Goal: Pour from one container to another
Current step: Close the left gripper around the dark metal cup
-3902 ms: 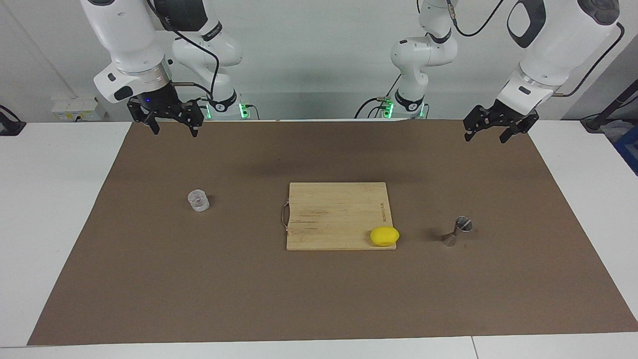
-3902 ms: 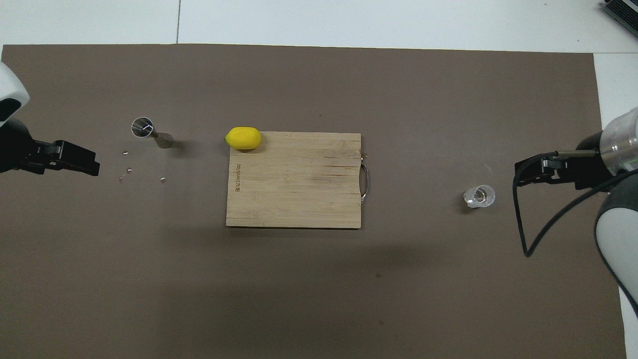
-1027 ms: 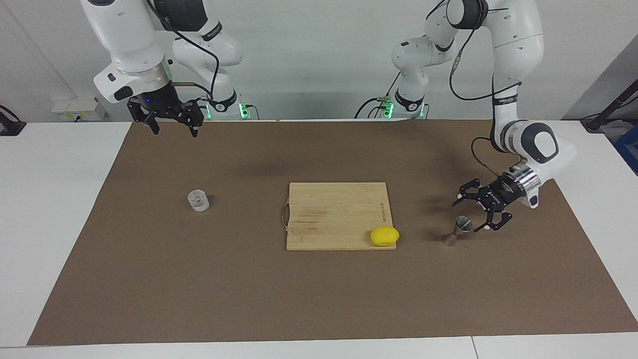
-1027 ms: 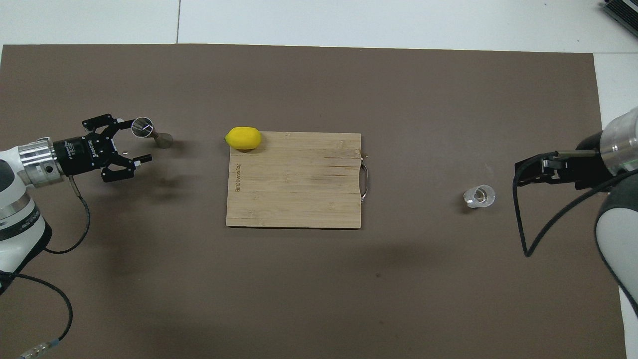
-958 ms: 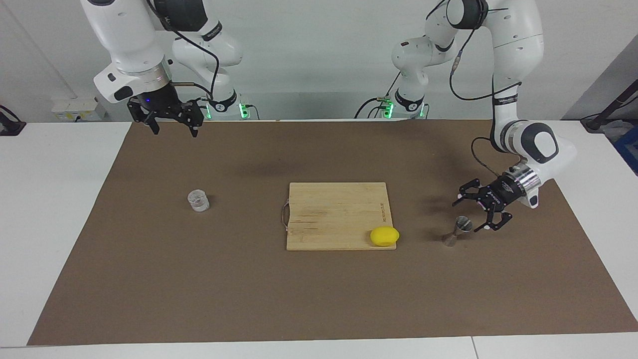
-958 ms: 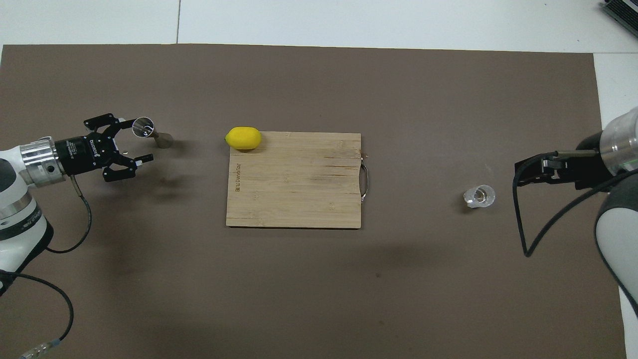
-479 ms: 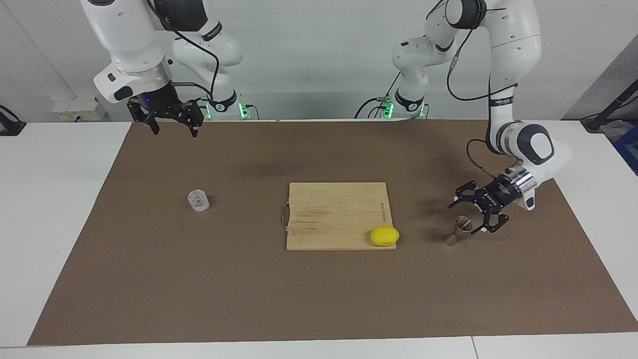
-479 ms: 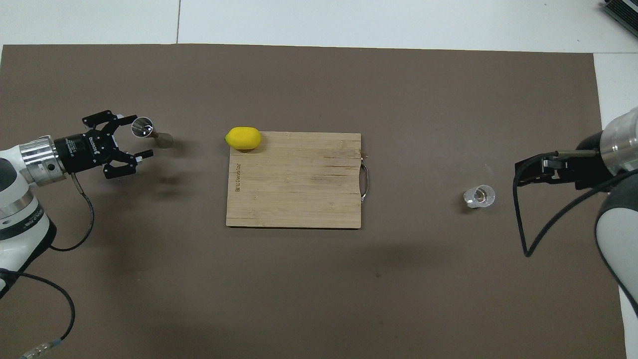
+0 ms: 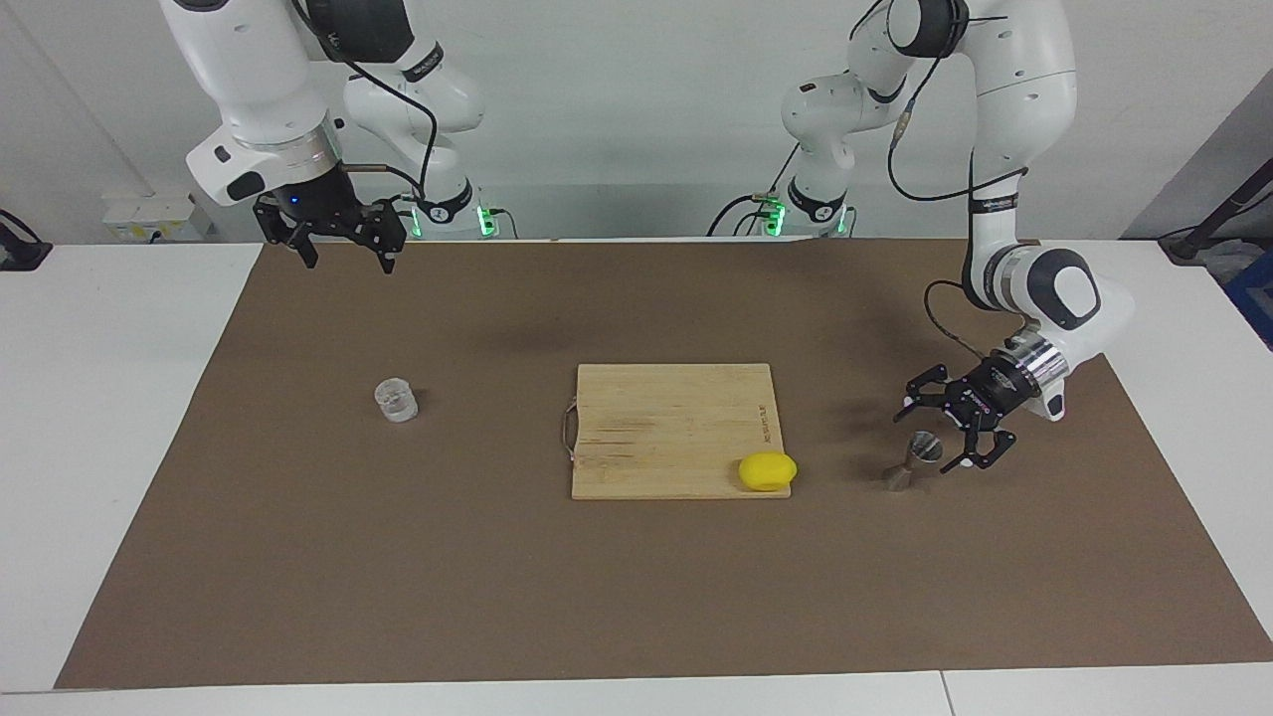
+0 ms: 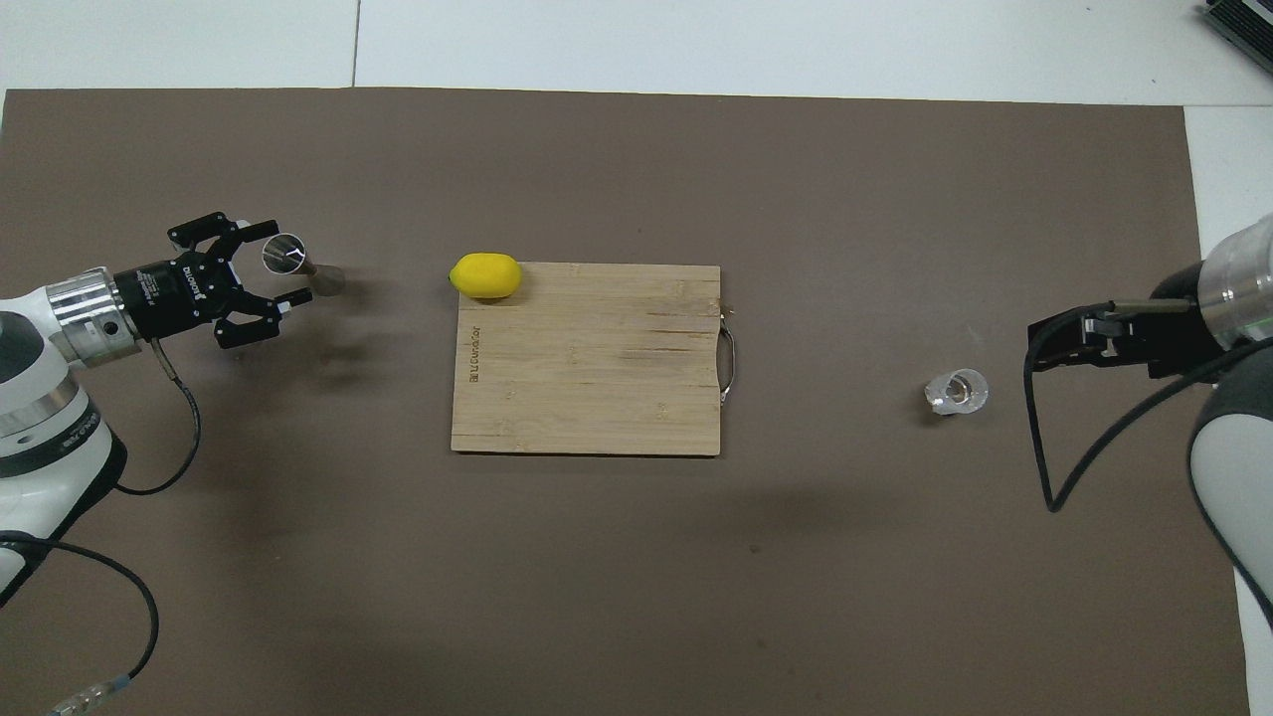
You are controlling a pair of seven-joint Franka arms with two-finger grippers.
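Jigger (image 9: 911, 463) stands on open brown mat (image 9: 636, 597) beside the cutting board (image 9: 672, 430); left gripper (image 9: 937, 430), fingers spread wide, brackets its top. Glass cup (image 9: 396, 400) sits alone; right gripper (image 9: 342, 251) waits open above the mat's edge.

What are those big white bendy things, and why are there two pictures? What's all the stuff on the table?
The white things are two robot arms, each ending in a black claw called a gripper. One picture is taken from across the table, looking at the robots. The other looks down from above them, so everything appears flipped around.

On the brown mat lie a wooden cutting board with a yellow lemon on its corner, a small glass cup and a shiny metal jigger, a tiny measuring cup shaped like an hourglass.

The left gripper is low beside the jigger with its fingers open around the top, not squeezing yet. The right gripper waits open, high over the mat's edge by the robots. Nothing is held.
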